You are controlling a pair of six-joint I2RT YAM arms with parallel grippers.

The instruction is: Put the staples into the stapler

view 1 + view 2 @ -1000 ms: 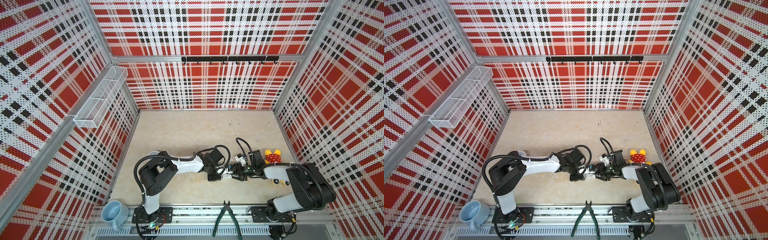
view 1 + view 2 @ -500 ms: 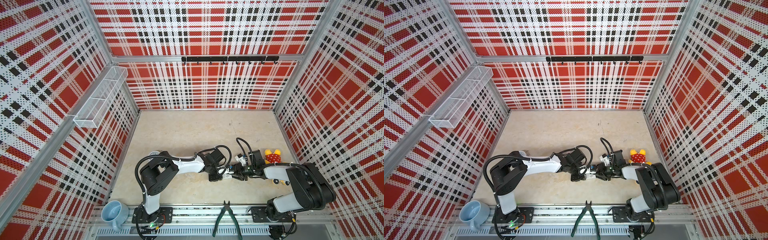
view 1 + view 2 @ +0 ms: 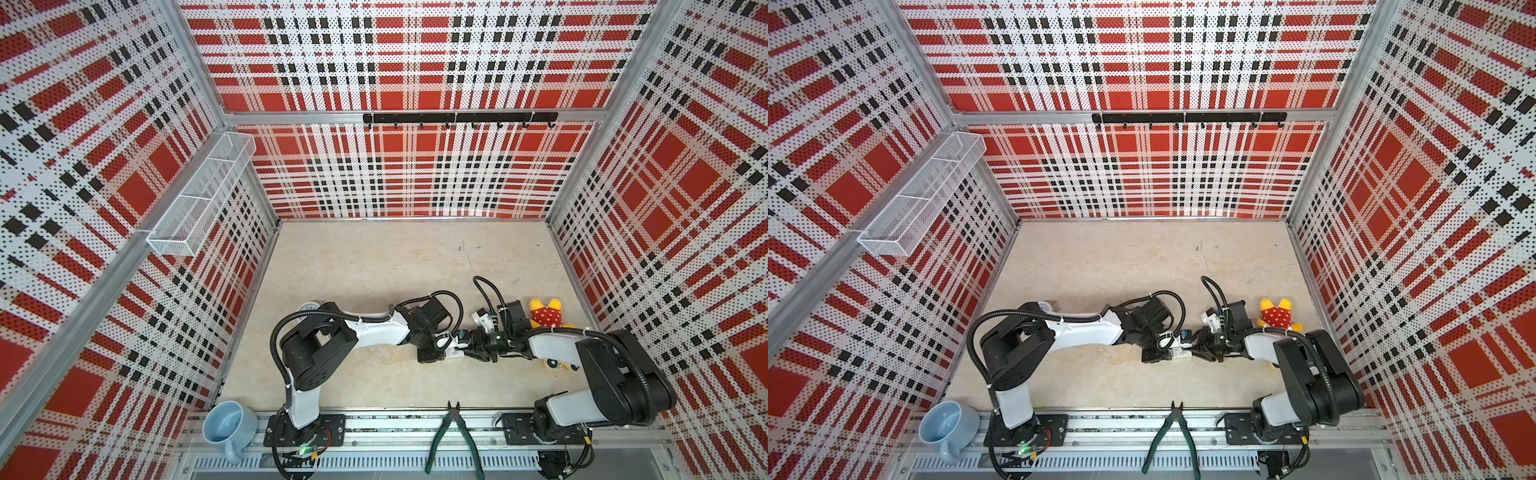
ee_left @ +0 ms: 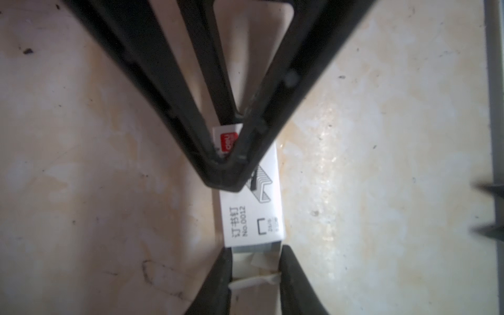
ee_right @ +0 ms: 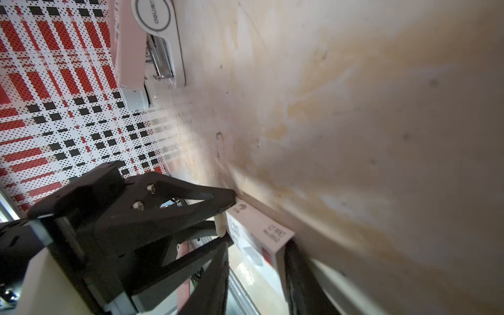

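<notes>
Left pincer [image 4: 231,180] jaws part shut, tips astride white sleeve [image 4: 251,218]. Staples [image 4: 245,247] peek from sleeve's end under left pincer, whose fingers [image 4: 291,275] straddle that end; bite or gap, cannot tell. Long axis runs pincer to pincer: left arm nearer, likely pulls straight out.

The staples [image 4: 256,247] showed as a silvery block end protruding from a flat-lying white sleeve [image 4: 251,215]. The stapler [image 5: 152,51], pink and white, stood near it.
</notes>
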